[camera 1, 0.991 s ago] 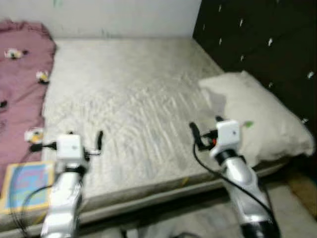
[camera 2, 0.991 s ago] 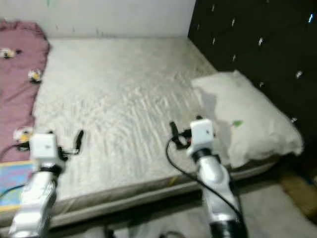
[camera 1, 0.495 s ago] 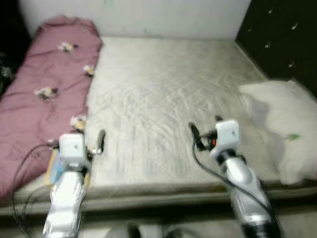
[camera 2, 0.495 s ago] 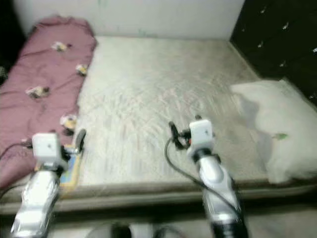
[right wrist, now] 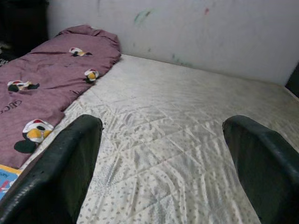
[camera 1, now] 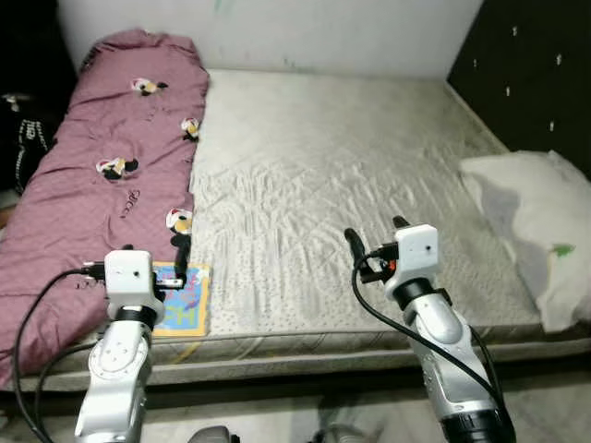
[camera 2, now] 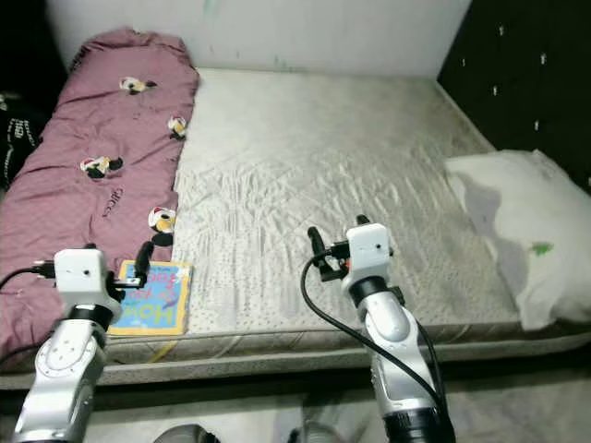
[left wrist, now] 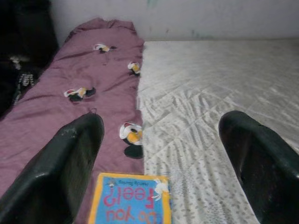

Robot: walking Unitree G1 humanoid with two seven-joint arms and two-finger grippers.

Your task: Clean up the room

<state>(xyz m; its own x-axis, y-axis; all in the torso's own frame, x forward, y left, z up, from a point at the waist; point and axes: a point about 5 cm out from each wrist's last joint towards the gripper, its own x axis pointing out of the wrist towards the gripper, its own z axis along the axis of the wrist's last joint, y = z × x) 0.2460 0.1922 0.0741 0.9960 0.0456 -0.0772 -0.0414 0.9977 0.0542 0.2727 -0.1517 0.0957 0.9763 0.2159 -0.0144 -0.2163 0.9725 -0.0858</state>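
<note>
Book at bed edge, beside blanket; left tool and right tool released, empty. Risk: nudged book slips off bed.

Right end effector: two black fingers spread wide apart, holding nothing.
Mattress: pale, quilted, wrinkled, stretching to the wall.
Blanket: mauve with cartoon prints, lying along one side of the mattress.
Book: a blue and yellow corner showing beside the blanket's near edge.
</note>
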